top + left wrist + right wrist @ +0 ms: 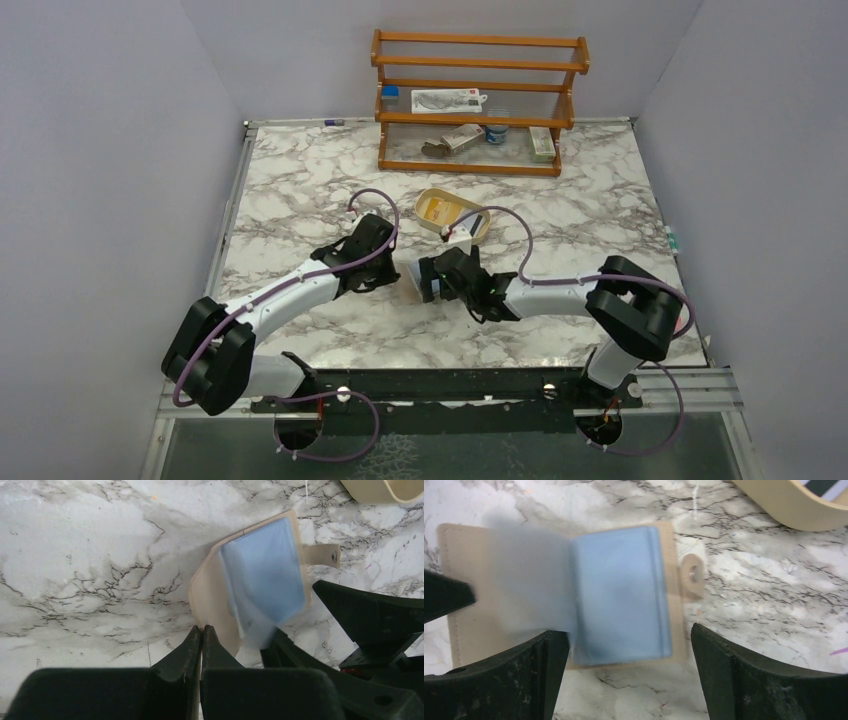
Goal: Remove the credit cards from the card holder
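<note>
Right gripper (626,635): your jaws stand wide and empty, straddling the blue panel of the card holder (619,590), placed to reach a pocket.
Left gripper (201,630): closed tight, tips at the tan cover's edge, apparently pinning it so it cannot fold.
Card holder: open on the marble table (774,580), between both arms.
Credit cards (433,206): yellow-orange one in the oval tray (769,502), whitish one (459,238) at its rim.
</note>
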